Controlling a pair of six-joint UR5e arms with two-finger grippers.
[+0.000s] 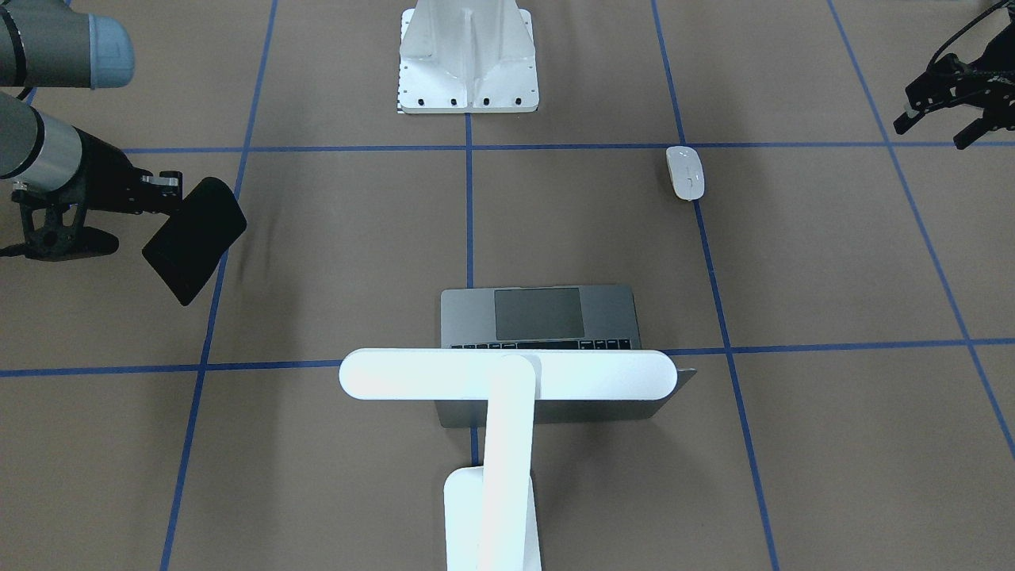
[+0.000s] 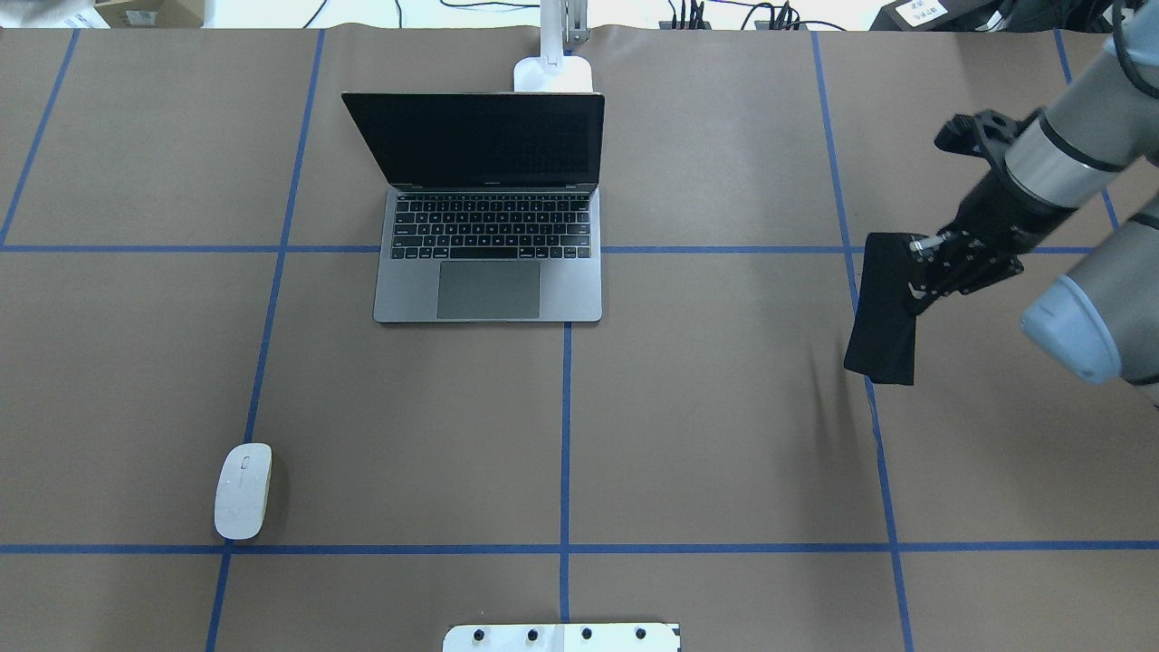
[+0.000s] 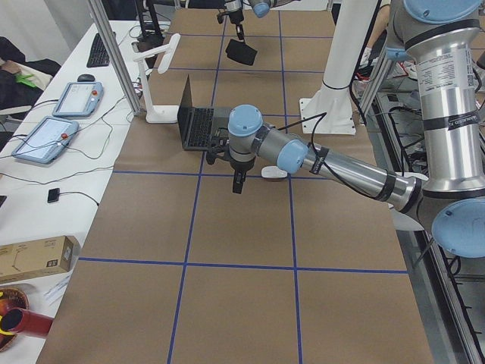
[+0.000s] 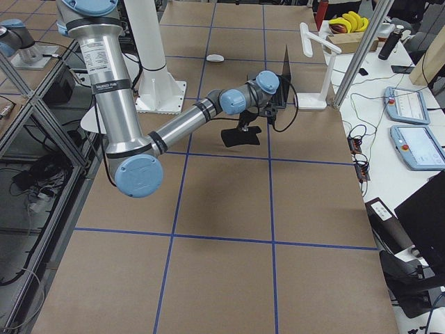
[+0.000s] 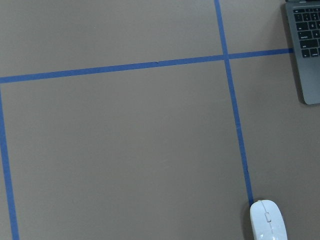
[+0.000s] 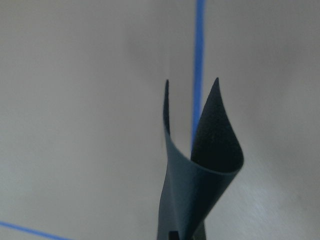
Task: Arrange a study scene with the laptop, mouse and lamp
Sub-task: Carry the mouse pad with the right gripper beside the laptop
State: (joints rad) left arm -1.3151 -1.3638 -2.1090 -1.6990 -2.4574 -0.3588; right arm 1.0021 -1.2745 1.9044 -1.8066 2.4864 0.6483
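The right hand (image 2: 916, 270) is clamped on one edge of a flat black flexible mat (image 2: 883, 317). The mat hangs curled and tilted above the brown paper-covered counter (image 2: 724, 426), and as far as I can judge it does not touch it. It is on the robot's right of the slim space-grey metal laptop (image 2: 489, 272), which stands open at the far middle of the counter with its keyboard toward the robot. Just behind the laptop stands the white desk lamp with a long rounded light bar (image 1: 507, 377).

The small white glossy oval mouse (image 2: 243, 491) lies on the robot's left, closer to the robot than the laptop and well apart from it. Its long axis runs almost from the robot toward the far edge, only a little tilted. The mouse is on the other side of the counter from the mat, so the right hand is the far one. The left hand (image 1: 934, 132) hovers on the mouse's side with its fingers apart and holding nothing, so it is clearly the nearer one. I judge that the mat must be laid flat beside the laptop first, and then the mouse must travel to it.
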